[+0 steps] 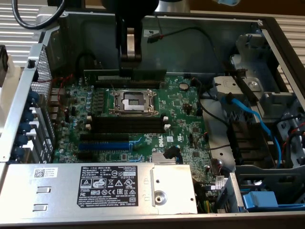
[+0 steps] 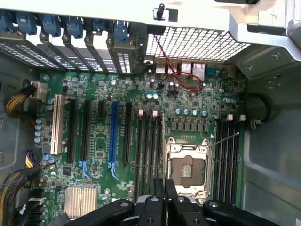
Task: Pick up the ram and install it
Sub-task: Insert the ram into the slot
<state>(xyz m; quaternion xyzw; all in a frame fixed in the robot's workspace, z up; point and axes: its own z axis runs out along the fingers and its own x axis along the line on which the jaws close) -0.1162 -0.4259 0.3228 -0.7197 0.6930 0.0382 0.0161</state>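
Observation:
The ram (image 1: 107, 75) is a long dark green stick held level and on edge above the green motherboard (image 1: 181, 114). My gripper (image 1: 129, 59) comes down from above and is shut on the stick's middle. It hangs over the far side of the silver CPU socket (image 1: 133, 101), near the black slots (image 1: 125, 85) there. In the wrist view the ram (image 2: 163, 141) appears edge-on as a thin line running out from my gripper (image 2: 164, 190), between the black memory slots (image 2: 148, 150) and the CPU socket (image 2: 186, 165).
Another bank of black slots (image 1: 127, 125) and a blue slot (image 1: 104, 145) lie on the socket's near side. A power supply box (image 1: 95, 188) fills the case's front. Blue cables (image 1: 252, 119) and drive bays stand at the exterior view's right. The case wall (image 1: 200, 47) stands behind.

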